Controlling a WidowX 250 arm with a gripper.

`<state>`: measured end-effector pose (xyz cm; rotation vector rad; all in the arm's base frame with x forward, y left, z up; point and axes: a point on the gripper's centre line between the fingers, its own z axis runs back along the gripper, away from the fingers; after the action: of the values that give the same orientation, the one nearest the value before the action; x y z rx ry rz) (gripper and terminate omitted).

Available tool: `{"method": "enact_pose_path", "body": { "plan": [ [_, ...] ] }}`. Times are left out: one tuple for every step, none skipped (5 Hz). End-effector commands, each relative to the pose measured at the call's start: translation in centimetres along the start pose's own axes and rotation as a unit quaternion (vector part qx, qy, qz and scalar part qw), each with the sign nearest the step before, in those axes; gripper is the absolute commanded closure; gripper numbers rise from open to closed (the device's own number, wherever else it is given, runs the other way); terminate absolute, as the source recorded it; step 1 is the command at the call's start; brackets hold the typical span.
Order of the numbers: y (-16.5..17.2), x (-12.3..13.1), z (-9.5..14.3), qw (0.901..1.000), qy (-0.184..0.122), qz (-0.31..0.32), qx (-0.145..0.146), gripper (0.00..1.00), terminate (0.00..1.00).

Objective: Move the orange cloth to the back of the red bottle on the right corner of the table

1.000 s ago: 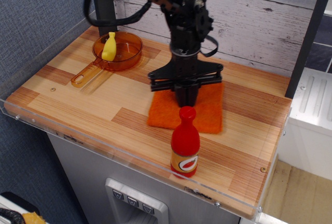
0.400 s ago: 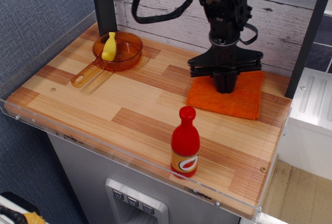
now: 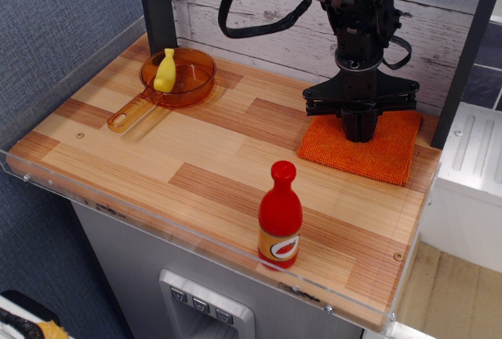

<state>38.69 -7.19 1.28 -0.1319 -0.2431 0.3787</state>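
Observation:
The orange cloth (image 3: 386,155) lies flat at the back right of the wooden table (image 3: 196,158), close to the right rim. My gripper (image 3: 361,133) points straight down onto the cloth's back middle, with its fingers drawn together on the fabric. The red bottle (image 3: 280,217) stands upright near the front edge, in front and to the left of the cloth and well apart from it.
An amber transparent pan (image 3: 182,82) with a small yellow bottle-shaped item (image 3: 165,71) in it sits at the back left. A white plank wall (image 3: 259,9) runs behind the table, and a dark post (image 3: 463,56) stands at the back right corner.
My gripper has moved right and towards the back, taking the orange cloth with it from just behind the bottle to the back right corner. The bottle has not moved.

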Motion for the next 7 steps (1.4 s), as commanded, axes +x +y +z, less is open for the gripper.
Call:
{"method": "enact_pose_path", "body": {
  "plan": [
    [-0.5,0.9,3.9,0.9995,-0.030,-0.010,0.006,1.00,0.00],
    [-0.9,1.3,4.8,0.9992,-0.033,-0.003,-0.021,0.00,0.00],
    [-1.3,1.5,5.6,0.9976,-0.061,-0.009,-0.032,0.00,0.00],
    [-1.8,1.6,6.9,0.9960,-0.080,-0.010,-0.039,0.00,0.00],
    [-1.6,1.9,7.7,0.9962,-0.077,-0.012,-0.038,0.00,0.00],
    [-0.5,2.3,8.6,0.9979,-0.058,-0.029,0.009,0.00,0.00],
    [2.6,3.0,9.6,0.9965,-0.035,-0.048,0.059,0.00,0.00]
  ]
}}
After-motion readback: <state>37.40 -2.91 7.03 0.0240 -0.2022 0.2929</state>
